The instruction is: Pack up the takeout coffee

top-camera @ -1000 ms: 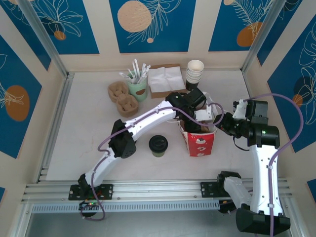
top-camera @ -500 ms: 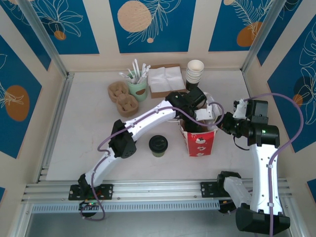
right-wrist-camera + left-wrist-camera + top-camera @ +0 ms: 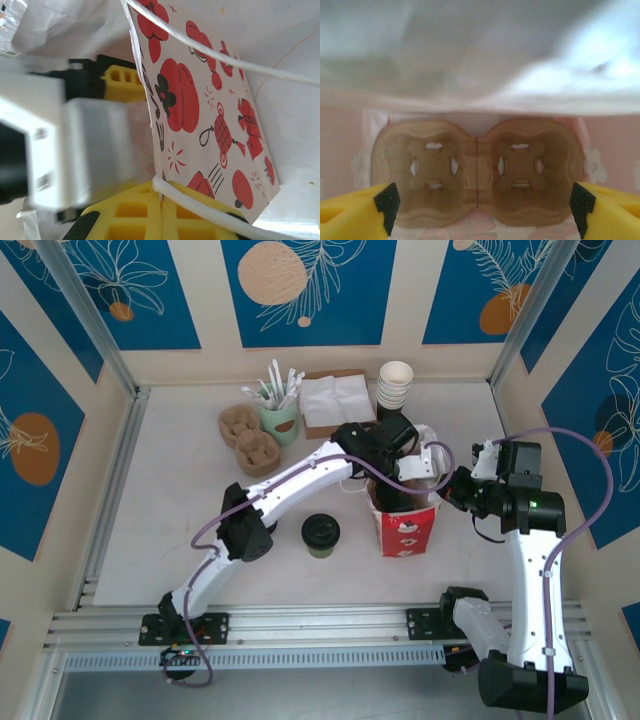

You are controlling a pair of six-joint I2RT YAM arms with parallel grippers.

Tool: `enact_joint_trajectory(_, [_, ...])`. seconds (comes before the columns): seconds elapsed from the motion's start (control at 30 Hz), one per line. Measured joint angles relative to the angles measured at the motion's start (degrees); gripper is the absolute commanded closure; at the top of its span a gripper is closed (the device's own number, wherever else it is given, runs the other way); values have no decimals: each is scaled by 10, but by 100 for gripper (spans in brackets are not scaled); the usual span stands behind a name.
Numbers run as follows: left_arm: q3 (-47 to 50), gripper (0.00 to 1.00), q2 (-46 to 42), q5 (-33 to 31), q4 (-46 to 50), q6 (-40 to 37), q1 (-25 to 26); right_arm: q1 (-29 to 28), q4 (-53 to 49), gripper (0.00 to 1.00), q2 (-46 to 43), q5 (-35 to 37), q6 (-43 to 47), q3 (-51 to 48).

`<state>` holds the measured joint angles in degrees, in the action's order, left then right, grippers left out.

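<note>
Takeout coffee (image 3: pixel 320 534) shows olive paper, round black lid.

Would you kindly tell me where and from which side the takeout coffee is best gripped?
Probably around the olive body of the takeout coffee, just under its black lid, coming level from the left: it stands upright, and the red bag stands close on its right.

On my feed, a red bag (image 3: pixel 405 528) stands open directly below the left claw (image 3: pixel 483 202). A tray (image 3: pixel 477 172) with two cup wells lies flat on the bag floor, just ahead of that claw. Beyond the claw stand a stack of cups (image 3: pixel 394 387), a napkin pile (image 3: pixel 333 402) and a green pot (image 3: pixel 281 421) of stirrers (image 3: pixel 281 380). One more tray lies well left of the claw.
</note>
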<state>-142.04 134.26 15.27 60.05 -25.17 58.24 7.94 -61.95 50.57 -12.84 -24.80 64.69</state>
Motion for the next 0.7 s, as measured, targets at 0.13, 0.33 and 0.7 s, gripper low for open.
enact_joint_trajectory(0.13, [-3,10,-34,8,-10,16,3,0,2,92,4,0,-1,0])
enact_joint_trajectory(0.33, [-10,9,-85,12,-24,43,3,0,10,89,11,-1,-12,0])
enact_joint_trajectory(0.7, [-12,8,-148,-24,-36,91,3,0,7,53,36,7,-43,23])
